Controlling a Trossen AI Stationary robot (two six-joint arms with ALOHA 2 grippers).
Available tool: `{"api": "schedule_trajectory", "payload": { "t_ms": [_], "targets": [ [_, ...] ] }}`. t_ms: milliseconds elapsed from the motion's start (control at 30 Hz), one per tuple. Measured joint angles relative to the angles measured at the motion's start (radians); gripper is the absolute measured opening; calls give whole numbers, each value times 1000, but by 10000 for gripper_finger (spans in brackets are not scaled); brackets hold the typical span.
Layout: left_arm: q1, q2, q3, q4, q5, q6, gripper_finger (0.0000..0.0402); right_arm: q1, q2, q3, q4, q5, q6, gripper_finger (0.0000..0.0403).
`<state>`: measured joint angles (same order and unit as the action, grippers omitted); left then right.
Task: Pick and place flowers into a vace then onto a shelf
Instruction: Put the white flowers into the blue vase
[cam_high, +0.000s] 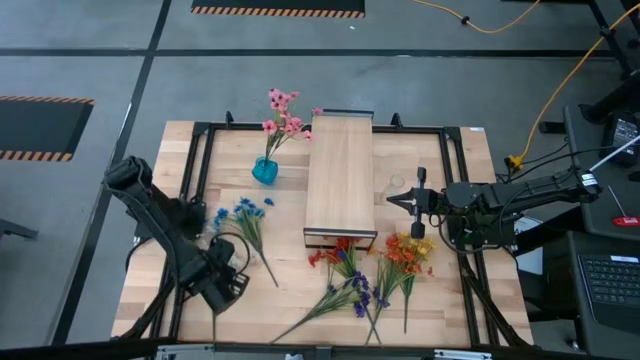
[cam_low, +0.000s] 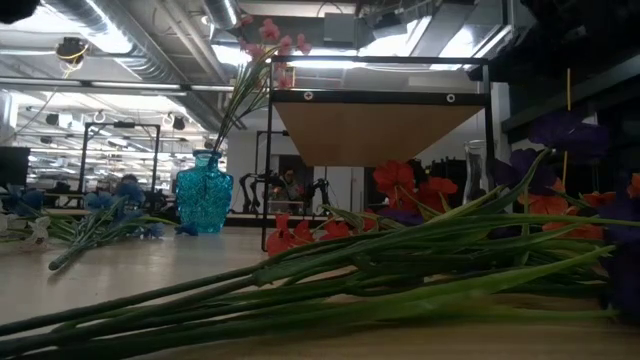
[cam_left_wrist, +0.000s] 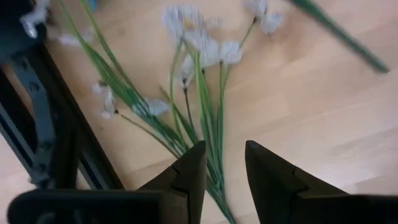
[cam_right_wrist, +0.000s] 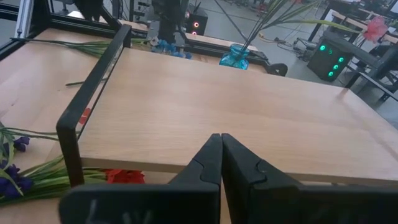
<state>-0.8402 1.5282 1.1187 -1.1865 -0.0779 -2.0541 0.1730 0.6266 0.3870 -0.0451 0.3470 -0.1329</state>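
Note:
My left gripper hangs open near the table's near left corner, pointing down. It is above the thin green stems of a white-flowered sprig that lies flat on the wood; I see no touch. A teal glass vase stands left of the shelf with pink flowers stuck in it by their stems. The shelf stands mid-table on a black frame. My right gripper waits shut and roughly level beside the shelf's right edge.
Blue flowers lie left of the shelf. Red, purple and orange sprigs lie in front of it. A clear glass vase stands by my right gripper. Black frame rails run along the table's sides.

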Motion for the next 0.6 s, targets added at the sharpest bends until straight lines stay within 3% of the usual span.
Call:
{"api": "schedule_trajectory", "payload": {
  "t_ms": [167,433,600],
  "targets": [
    [-11,57,0,50,14,-27,131,0,0,0,0,0,0,8],
    [-18,122,0,92,161,-83,162,0,0,0,0,0,1,8],
    [-24,169,0,131,168,-89,174,0,0,0,0,0,1,8]
  ]
}}
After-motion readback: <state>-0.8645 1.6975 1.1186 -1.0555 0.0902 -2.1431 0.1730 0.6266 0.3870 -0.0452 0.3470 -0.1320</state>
